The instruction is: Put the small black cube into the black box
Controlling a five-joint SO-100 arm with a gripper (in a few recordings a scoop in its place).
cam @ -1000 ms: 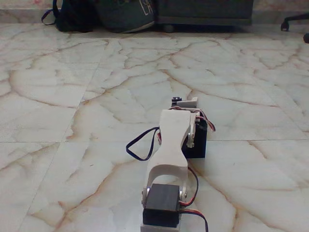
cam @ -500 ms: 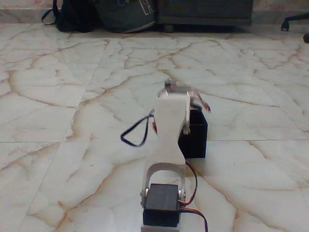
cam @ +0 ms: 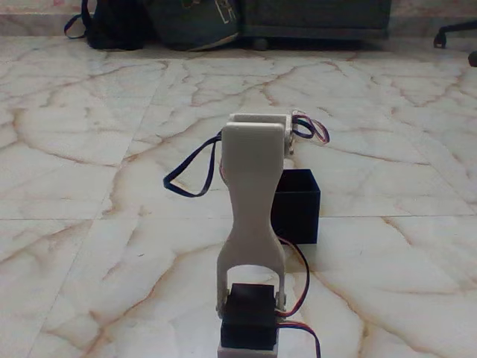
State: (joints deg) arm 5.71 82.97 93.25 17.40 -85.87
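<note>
**Box on floor, arm upright in front of it**

The black box (cam: 299,205) sits on the marble floor (cam: 89,186), open top up, partly hidden behind the white arm (cam: 253,201). Can't make out the small black cube anywhere; box interior is dark. Arm stands upright, its top end well above the box's far rim, black servo (cam: 250,317) at its base. Gripper fingers hidden behind the arm's upper link, so spread or pressed together: cannot tell. Loose dark cable (cam: 190,175) loops off the arm's left. Bags (cam: 160,22) line the far wall.
</note>
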